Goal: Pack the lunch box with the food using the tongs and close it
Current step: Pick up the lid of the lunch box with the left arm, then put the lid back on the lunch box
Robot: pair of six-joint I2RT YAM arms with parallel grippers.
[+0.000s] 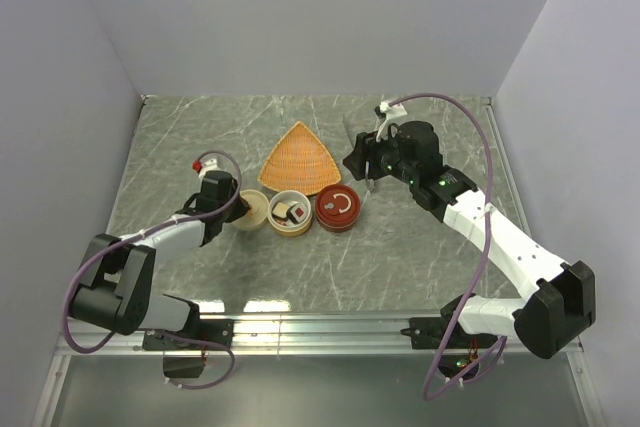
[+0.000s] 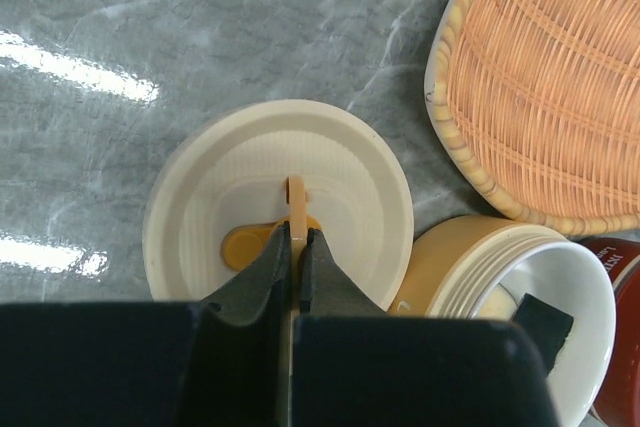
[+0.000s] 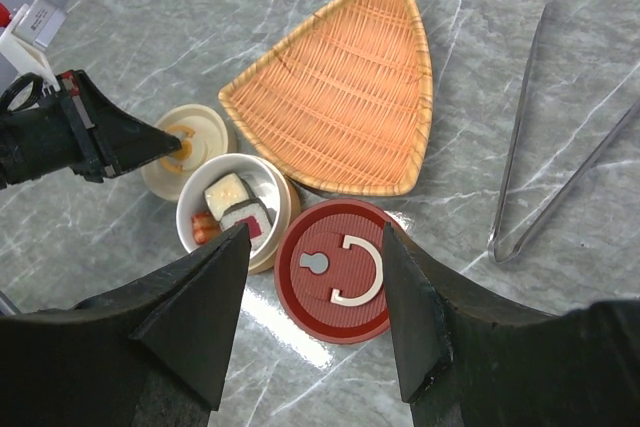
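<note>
left arm point(image 1: 180, 232) and right arm point(image 1: 500, 242): white tubular links set between bulky black joint housings. a mauve cable point(image 1: 487, 177) runs along the right arm; a second mauve cable point(image 1: 70, 312) loops beside the left arm's black shoulder block. small green lights point(image 1: 440, 184) show on the right wrist housing. left gripper point(image 2: 295, 247) and right gripper point(image 3: 315, 239): matte black, wedge-shaped fingers tapering to narrow tips.

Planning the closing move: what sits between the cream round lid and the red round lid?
The open cream round container holding sushi-like food pieces; the right wrist view shows it best.
</note>
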